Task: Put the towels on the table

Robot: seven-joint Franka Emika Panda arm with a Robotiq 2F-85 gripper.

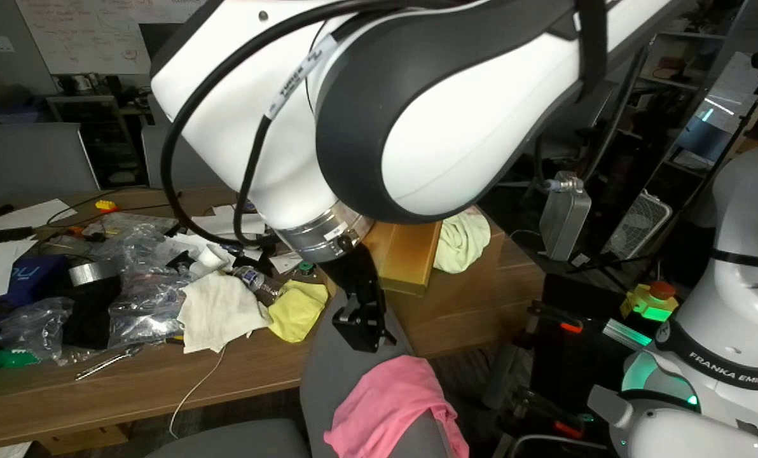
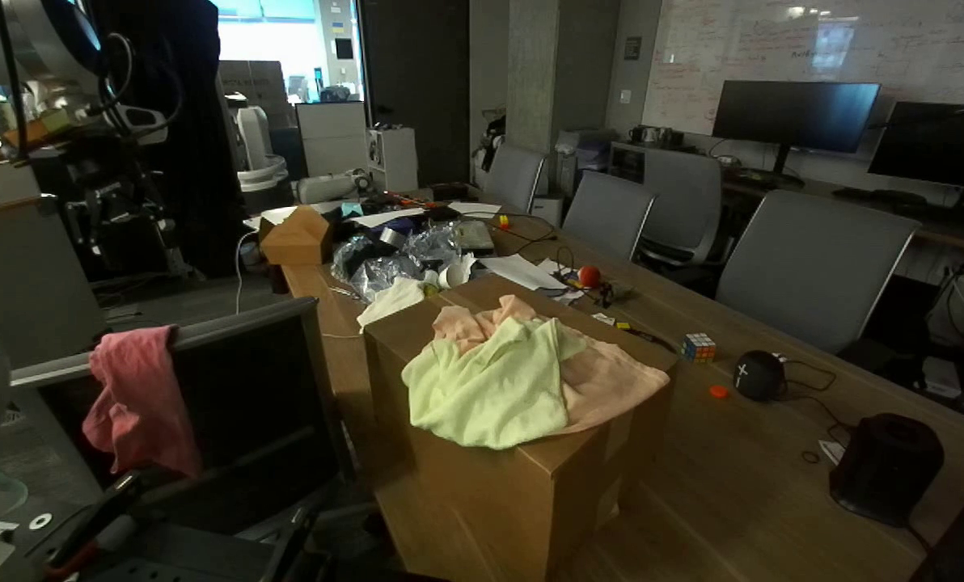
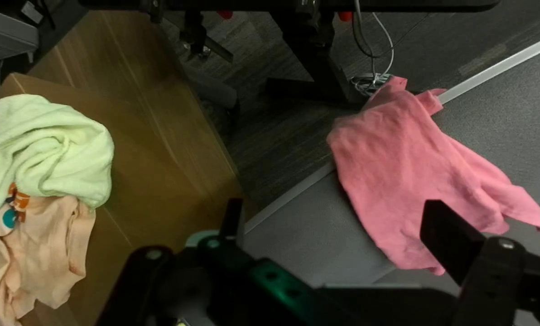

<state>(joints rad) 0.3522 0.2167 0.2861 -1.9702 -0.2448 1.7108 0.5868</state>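
Hanging over a chair at bottom centre in an exterior view is the pink towel. In an exterior view, a green towel lies mid-frame on a box on the counter. In the wrist view, the jaws gape across the bottom.

Pink towel draped over chair, green towel on box
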